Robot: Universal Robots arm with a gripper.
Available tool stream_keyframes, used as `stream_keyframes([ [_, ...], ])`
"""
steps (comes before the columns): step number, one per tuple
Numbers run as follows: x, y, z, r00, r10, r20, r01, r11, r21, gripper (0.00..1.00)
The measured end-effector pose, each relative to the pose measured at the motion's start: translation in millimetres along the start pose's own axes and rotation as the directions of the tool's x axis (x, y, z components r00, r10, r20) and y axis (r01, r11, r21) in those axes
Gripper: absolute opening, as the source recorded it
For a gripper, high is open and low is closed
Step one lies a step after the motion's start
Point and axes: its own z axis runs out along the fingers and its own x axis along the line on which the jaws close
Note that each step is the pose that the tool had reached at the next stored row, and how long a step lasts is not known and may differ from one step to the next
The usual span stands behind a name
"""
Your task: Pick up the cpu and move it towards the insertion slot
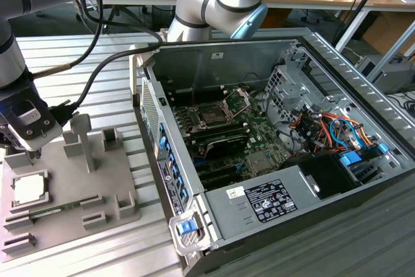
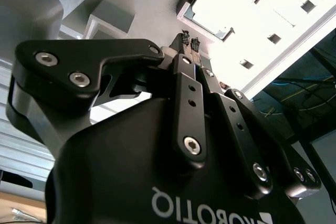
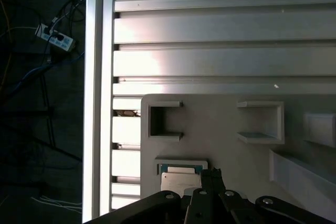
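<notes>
Claw [image 2: 190, 39] nearly closed, apparently empty; poised just over the cpu [image 3: 180, 182] lying in the grey tray [image 1: 65, 180].

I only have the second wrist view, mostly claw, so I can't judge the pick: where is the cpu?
Observer: In the exterior view the cpu lies flat in the grey tray, close by the claw.
Operator: And the slot?
Observer: The slot is inside the open case, to the exterior view's right of the tray, its bracket swung up.
Operator: Any contact?
Observer: In the first wrist view the claw's tip overlaps the cpu's edge; contact I cannot tell.
</notes>
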Motion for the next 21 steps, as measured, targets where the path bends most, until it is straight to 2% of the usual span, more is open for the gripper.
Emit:
stream_keyframes([
  [13,1.4,-0.1,4.5,1.0,0.0,0.0002,0.0,1.0,0.0012,0.11],
  [21,6.2,-0.6,6.6,1.0,0.0,-0.0001,0.0,1.0,0.0014,0.11],
])
